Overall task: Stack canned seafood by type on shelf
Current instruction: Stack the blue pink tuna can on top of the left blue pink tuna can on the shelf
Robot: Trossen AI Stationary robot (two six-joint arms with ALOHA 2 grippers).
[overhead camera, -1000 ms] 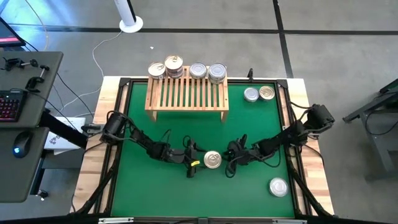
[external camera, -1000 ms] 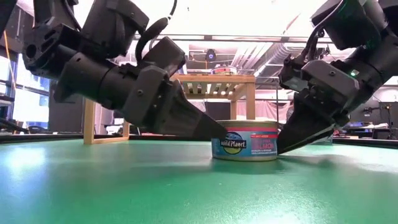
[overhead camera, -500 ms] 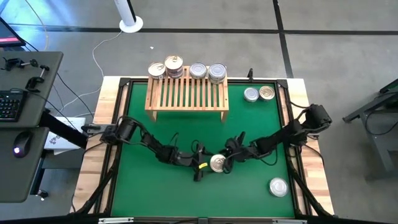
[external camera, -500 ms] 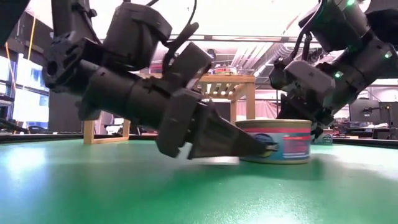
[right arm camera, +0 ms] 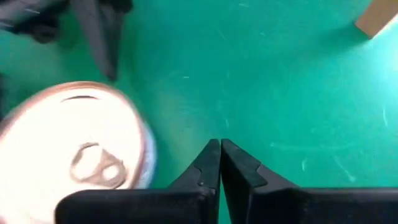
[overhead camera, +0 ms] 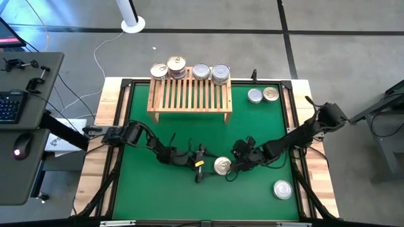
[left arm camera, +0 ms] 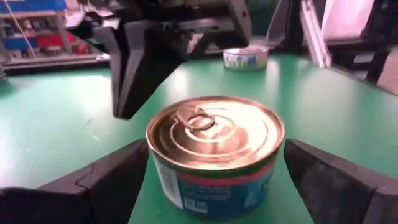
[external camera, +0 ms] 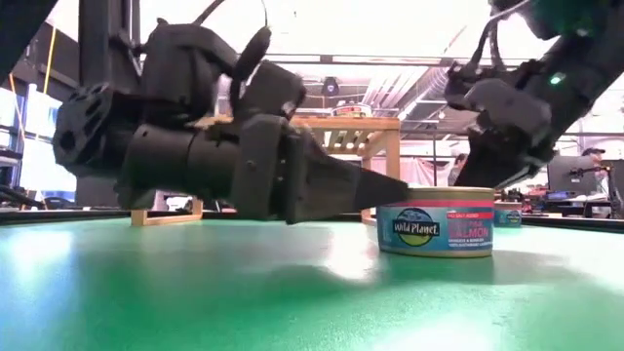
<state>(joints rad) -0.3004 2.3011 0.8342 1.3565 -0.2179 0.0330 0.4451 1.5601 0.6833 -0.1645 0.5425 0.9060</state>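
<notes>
Pulling back off the salmon tin (overhead camera: 221,166), the right claw (right arm camera: 220,163) has pressed together empty; the left claw (left arm camera: 214,163), spread wide, now brackets it mid-counter, well short of the shelf (overhead camera: 189,96).

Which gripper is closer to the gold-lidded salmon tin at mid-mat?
Left. The left gripper straddles the salmon tin with open fingers, one on each side. The right gripper is shut, just beside the tin, holding nothing.
</notes>
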